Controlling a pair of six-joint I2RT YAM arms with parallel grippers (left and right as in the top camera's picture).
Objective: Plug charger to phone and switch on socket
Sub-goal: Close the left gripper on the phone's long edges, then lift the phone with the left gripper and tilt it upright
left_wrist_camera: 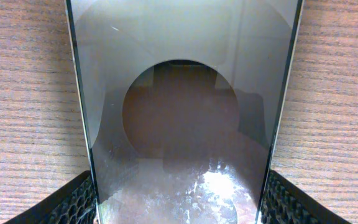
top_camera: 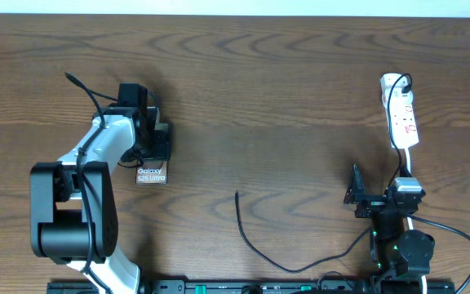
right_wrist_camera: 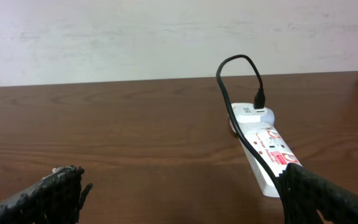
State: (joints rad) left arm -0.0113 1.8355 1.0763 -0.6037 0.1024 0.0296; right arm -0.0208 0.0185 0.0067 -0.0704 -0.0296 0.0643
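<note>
Left tool [left_wrist_camera: 179,200] grips the Galaxy phone [left_wrist_camera: 179,93] by its long edges, phone flat on the wooden counter [top_camera: 284,98]. Right tool [right_wrist_camera: 180,177] gapes wide, empty, near the white power strip [top_camera: 402,118]; the charger cable [top_camera: 237,208] tip lies loose between the arms

place: probably lab | cues: bare wood-grain table [top_camera: 300,73], plain white wall [right_wrist_camera: 104,37], robot arm [top_camera: 68,216]

Dark brown desk [top_camera: 284,98] with pronounced wavy wood grain, filling the overhead view. Its far edge meets a pale, off-white wall [right_wrist_camera: 135,37], plain and faintly mottled, seen as a thin light strip along the top overhead. Illumination is even and diffuse, with a soft sheen on the desk surface.
</note>
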